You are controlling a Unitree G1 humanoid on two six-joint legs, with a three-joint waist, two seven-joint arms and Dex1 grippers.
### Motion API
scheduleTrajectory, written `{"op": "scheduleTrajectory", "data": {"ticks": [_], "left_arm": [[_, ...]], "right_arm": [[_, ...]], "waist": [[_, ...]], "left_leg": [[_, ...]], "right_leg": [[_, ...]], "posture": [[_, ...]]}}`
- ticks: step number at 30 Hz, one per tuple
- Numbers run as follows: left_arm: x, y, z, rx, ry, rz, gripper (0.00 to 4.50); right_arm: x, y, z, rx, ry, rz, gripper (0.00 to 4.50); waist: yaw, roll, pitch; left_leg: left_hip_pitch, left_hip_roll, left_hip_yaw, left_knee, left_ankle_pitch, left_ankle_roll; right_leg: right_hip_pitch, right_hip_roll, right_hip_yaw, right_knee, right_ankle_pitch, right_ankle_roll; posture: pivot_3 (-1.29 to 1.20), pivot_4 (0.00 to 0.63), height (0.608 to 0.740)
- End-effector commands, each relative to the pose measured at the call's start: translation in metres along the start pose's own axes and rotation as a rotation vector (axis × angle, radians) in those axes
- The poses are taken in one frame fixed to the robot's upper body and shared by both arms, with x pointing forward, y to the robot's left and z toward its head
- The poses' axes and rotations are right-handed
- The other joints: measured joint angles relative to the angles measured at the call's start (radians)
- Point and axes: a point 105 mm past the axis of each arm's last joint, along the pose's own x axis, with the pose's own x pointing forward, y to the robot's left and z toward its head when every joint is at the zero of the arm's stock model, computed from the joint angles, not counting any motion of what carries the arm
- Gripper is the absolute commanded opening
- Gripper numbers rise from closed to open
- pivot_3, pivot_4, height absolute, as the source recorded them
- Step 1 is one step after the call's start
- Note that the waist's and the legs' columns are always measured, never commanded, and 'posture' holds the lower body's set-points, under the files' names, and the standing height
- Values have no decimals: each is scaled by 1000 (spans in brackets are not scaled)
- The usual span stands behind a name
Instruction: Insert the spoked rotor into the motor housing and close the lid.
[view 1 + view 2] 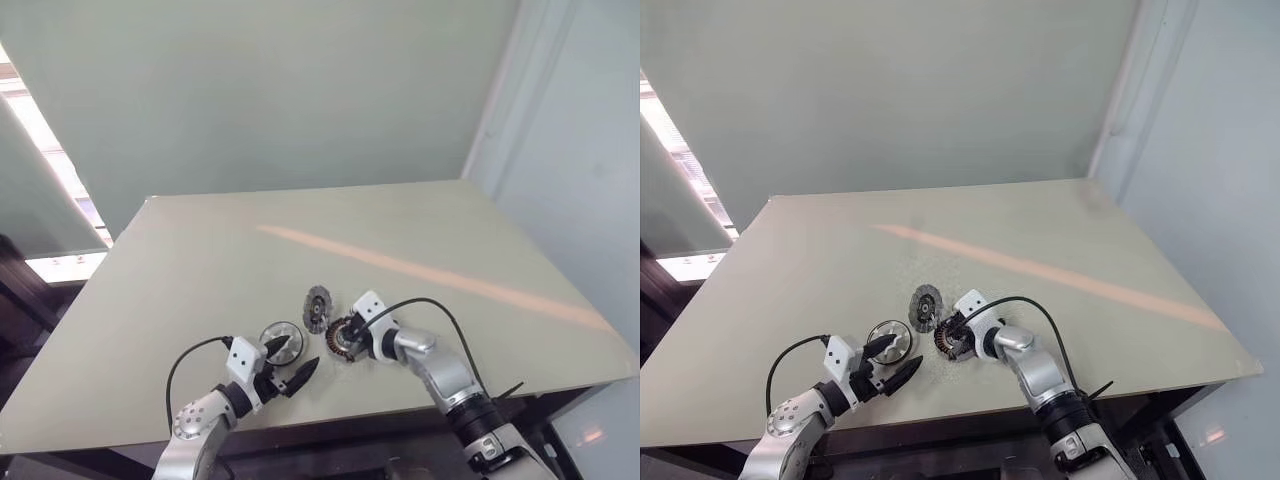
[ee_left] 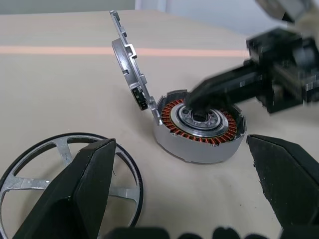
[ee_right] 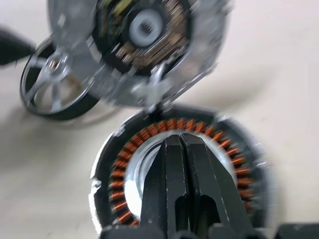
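The housing [image 2: 199, 147] sits on the counter [image 1: 200, 260] near its near edge, a little right of centre. Its open face points up, showing the ring of copper windings around a silvery middle. The right claw [image 3: 180, 144] reaches in from the right and points down and left. Its two black fingers are pressed tight together with nothing between them, and their tips are in the housing's central opening.

The lid [image 2: 127, 64] stands on edge at the far-left side of the housing — a thin grey plate with notched tabs. Its lower edge touches the housing's rim, and a small dark block is fixed near that edge. The right wrist view shows its inner face, dark with a pale round hub.

The rotor [image 2: 64, 148] lies flat on the counter just left of the housing and apart from it. It is a silver wheel with a few broad spokes and a dark rim.

The left claw [image 1: 292, 358] is at the near edge, level with the rotor and pointing forward and right. Its fingers are spread wide and hold nothing. One finger [image 2: 79, 194] lies across the rotor's near-left rim in the pictures, though I cannot tell whether it touches. The other finger is on the housing's side — short of the housing.
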Motion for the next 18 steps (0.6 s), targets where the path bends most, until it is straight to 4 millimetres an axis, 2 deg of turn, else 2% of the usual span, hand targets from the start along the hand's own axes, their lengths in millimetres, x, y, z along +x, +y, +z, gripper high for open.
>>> {"op": "scheduleTrajectory", "data": {"ticks": [1, 5, 9, 14, 18], "left_arm": [[3, 1, 12, 36, -40, -7, 4500], [3, 0, 12, 37, -41, -10, 4500], [4, 0, 13, 37, -43, -11, 4500], [4, 0, 13, 38, -44, -10, 4500], [5, 0, 13, 38, -43, -10, 4500]], "right_arm": [[-5, -7, 34, -36, -100, -15, 29], [-6, -6, 29, -34, -77, -10, 29], [-4, 0, 0, -42, 28, 9, 29], [-2, 0, -22, -28, 99, -5, 29], [-3, -3, -16, -32, 75, -14, 29]], "waist": [[0, 0, 0], [0, 0, 0], [1, 0, 0], [0, 0, 0], [0, 0, 0]], "left_leg": [[0, 0, 0, 0, 0, 0], [0, 0, 0, 0, 0, 0], [0, 0, 0, 0, 0, 0], [0, 0, 0, 0, 0, 0], [1, 0, 0, 1, 0, 0]], "right_leg": [[0, 0, 0, 0, 0, 0], [0, 0, 0, 0, 0, 0], [0, 0, 0, 0, 0, 0], [0, 0, 0, 0, 0, 0], [1, 0, 0, 0, 0, 0]], "posture": [[0, 0, 740], [0, 0, 740], [0, 0, 740], [0, 0, 740], [0, 0, 740]]}}
